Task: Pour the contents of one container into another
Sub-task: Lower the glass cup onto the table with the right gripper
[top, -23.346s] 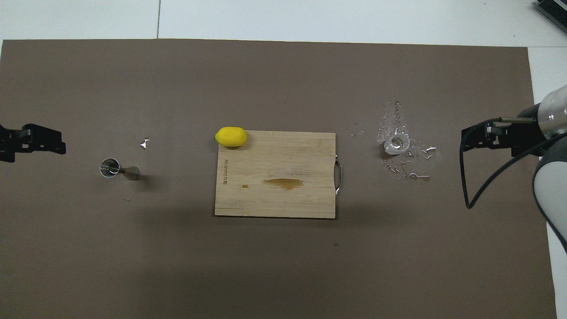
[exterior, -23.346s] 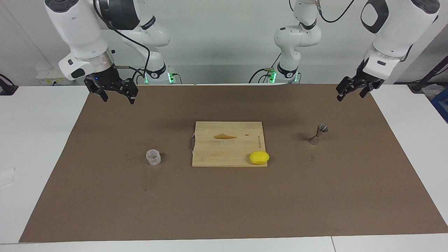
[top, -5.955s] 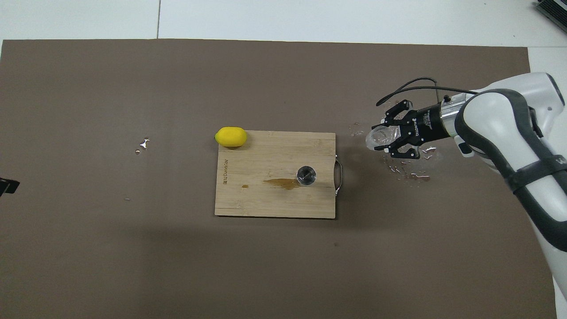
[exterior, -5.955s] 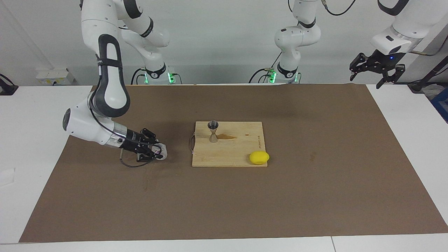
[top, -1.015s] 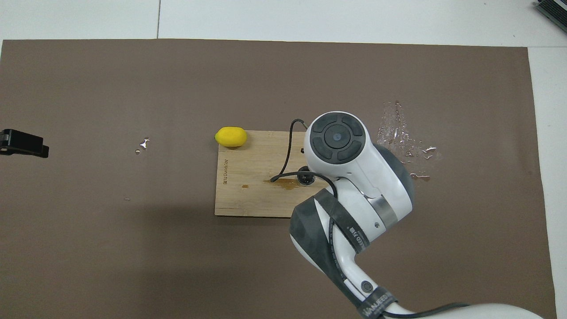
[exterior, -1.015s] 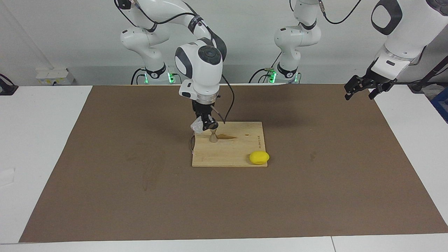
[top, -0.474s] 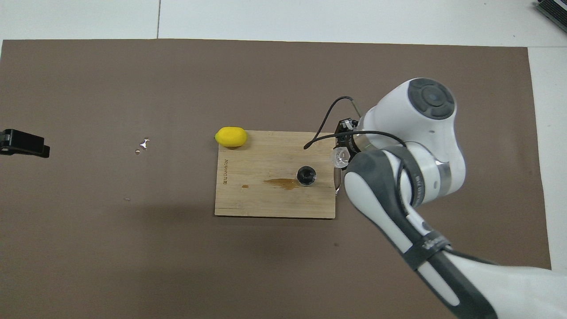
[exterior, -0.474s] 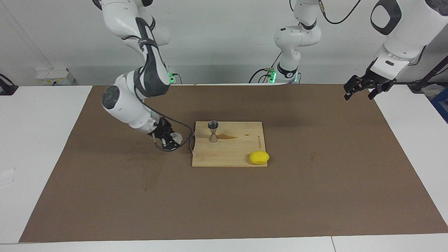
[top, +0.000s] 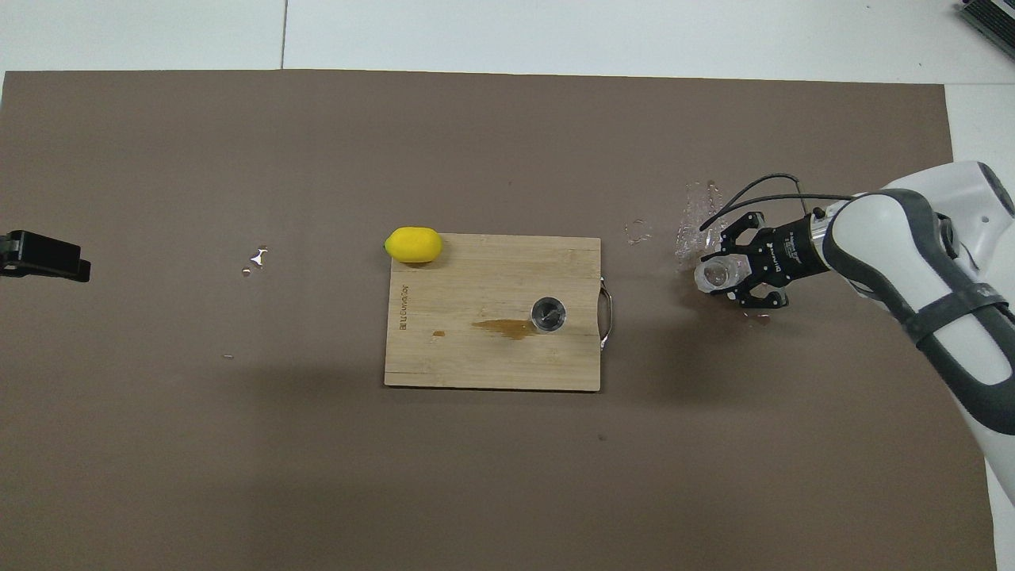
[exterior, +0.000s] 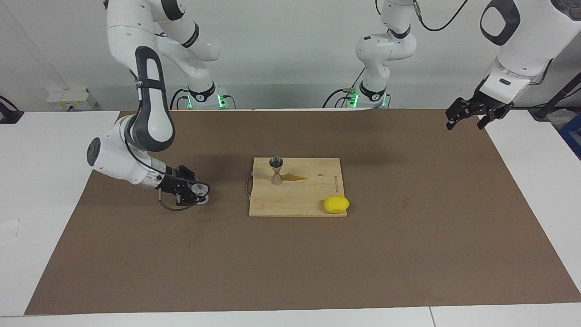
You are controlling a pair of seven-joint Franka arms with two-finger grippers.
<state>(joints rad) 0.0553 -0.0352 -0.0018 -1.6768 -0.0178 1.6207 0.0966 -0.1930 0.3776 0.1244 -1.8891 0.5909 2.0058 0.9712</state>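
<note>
Metal jigger [exterior: 276, 170] upright on cutting board [exterior: 313, 200], toward the right arm's end; right gripper [exterior: 194, 194] jaws pinching clear cup [top: 715, 274] low over brown mat [exterior: 290, 263] beside board; board's printed mark illegible; left gripper [exterior: 467, 116] waits, jaws spread, over mat's edge.

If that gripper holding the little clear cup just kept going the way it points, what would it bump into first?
Probably the brown mat. The right gripper, shut on the clear cup, points mostly down at bare mat; its height is hard to judge.

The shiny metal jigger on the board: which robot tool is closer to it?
Right. The right tool holds the clear cup down beside the board bearing the jigger; the left tool waits at the table's end.
</note>
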